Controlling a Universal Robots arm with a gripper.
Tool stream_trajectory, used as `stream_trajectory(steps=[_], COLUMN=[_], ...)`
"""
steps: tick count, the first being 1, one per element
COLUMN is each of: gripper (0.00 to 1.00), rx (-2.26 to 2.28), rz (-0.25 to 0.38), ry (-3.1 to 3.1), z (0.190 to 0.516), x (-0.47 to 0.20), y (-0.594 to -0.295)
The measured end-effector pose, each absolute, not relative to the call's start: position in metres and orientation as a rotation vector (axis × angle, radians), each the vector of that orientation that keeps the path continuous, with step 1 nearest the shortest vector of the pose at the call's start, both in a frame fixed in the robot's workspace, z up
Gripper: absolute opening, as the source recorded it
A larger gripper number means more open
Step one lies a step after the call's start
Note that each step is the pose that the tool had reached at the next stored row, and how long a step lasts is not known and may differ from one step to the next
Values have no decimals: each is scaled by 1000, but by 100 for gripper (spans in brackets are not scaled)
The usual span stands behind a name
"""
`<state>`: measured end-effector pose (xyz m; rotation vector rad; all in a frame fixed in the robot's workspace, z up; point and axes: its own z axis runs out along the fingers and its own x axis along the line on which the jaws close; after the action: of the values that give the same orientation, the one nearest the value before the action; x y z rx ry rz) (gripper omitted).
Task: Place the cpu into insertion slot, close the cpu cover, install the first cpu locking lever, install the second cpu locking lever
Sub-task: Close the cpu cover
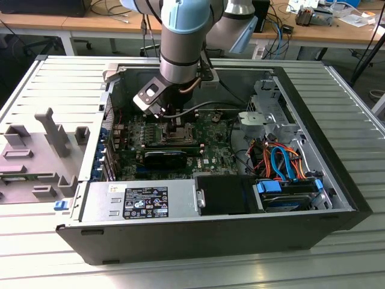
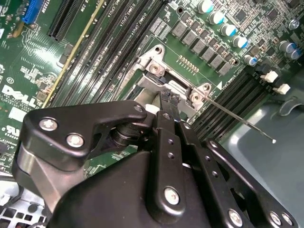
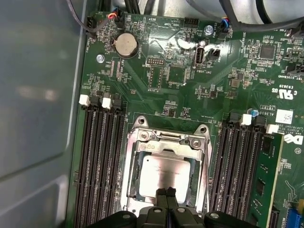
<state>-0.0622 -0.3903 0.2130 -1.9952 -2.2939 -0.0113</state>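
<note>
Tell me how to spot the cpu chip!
Inside the open computer case, find the green motherboard. Between its two groups of long black slots sits a silvery frame. The cpu is the flat square inside it, smooth and silver-grey, not green or black.

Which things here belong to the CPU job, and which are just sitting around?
Job:
cpu, inside the cut-out of the cpu cover
insertion slot
locking lever, sticking out
gripper, shut, over the cpu's edge

Lying about:
coin cell
memory slots
memory module
power supply
orange and blue cables
</note>
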Motion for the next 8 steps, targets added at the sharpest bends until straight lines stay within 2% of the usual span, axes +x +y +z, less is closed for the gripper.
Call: stream_trajectory(steps=[8], gripper=[11], rx=[-1995], rz=[-11], ry=[-2294], z=[206], x=[-62], y=[-391])
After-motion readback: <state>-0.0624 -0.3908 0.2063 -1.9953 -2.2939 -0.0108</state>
